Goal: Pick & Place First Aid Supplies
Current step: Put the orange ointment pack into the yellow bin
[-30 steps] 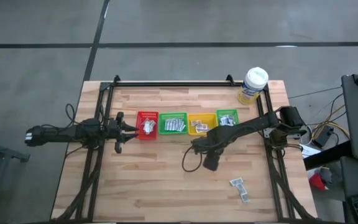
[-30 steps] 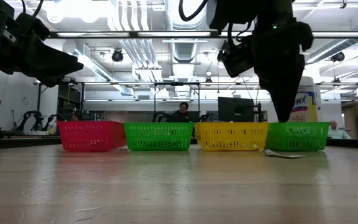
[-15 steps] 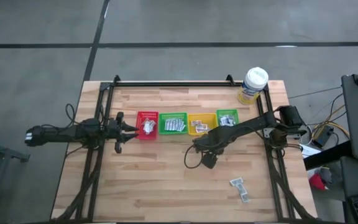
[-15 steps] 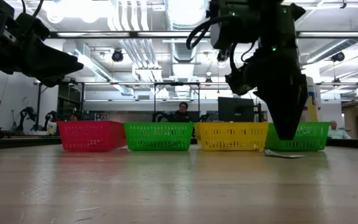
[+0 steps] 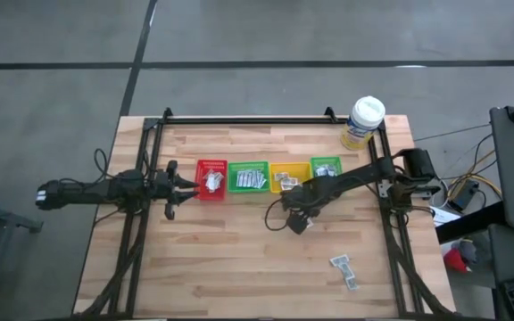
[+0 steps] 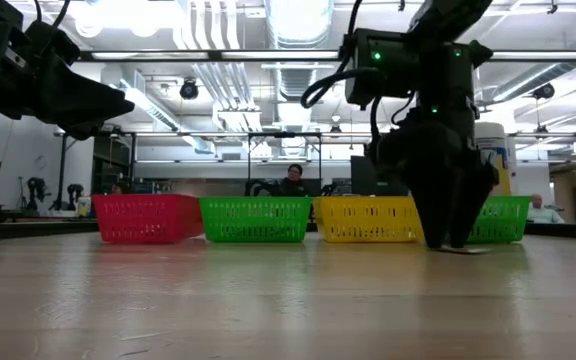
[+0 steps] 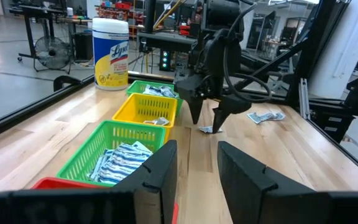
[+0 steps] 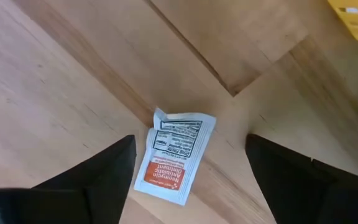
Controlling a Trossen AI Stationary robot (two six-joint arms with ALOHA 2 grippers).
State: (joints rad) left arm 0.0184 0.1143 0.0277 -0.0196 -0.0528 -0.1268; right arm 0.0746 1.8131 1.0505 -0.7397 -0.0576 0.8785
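Wood counter (image 5: 230, 267), black frame rails along its edges; front half mostly bare, lots of free room. Row of 4 bins mid-counter: red bin (image 5: 211, 178), green bin (image 5: 249, 176), yellow bin (image 5: 285, 176), 2nd green bin (image 5: 327, 168), all w/ sachets inside. Wipes tub (image 5: 363, 122) at far right corner. Right pincer (image 8: 188, 163) low over counter just in front of yellow bin, jaws spread wide, holding nothing; white-red sachet (image 8: 174, 157) lies flat on counter between its fingers. Three more sachets (image 5: 344, 270) loose near front right edge. Left pincer (image 5: 188, 184) waits beside red bin, part open, empty.
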